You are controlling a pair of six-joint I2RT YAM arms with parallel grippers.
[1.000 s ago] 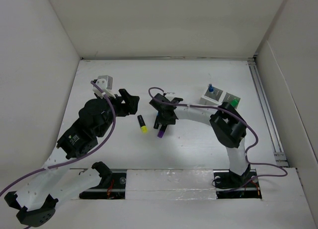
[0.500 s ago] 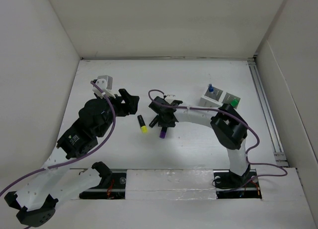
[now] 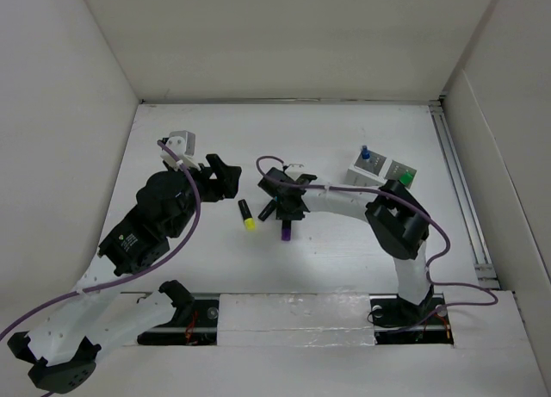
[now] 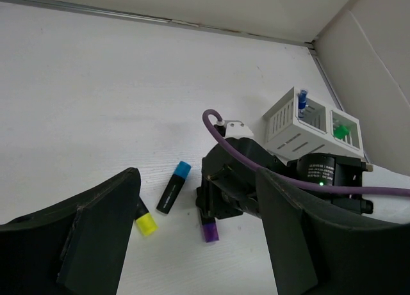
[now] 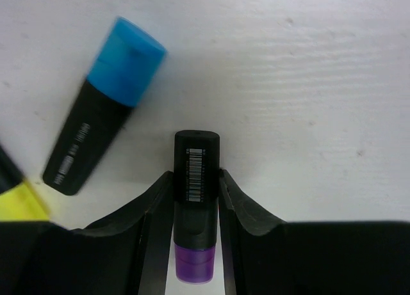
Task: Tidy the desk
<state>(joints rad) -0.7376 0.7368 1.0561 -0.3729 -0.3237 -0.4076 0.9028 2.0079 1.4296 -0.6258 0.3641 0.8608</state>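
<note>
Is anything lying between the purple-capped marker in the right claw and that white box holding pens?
Nothing visible does. The black purple-capped marker sits clamped in the right gripper; the blue-capped marker and yellow-capped marker lie on its other side, away from the white compartmented holder. Only the arm's own forearm spans that gap.

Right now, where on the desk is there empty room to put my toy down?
The far strip of the desk, along the back wall, is bare. So is the near strip between the markers and the arm bases. The middle is crowded: yellow marker, blue marker, the purple marker in the right gripper, and the left gripper close by.
</note>
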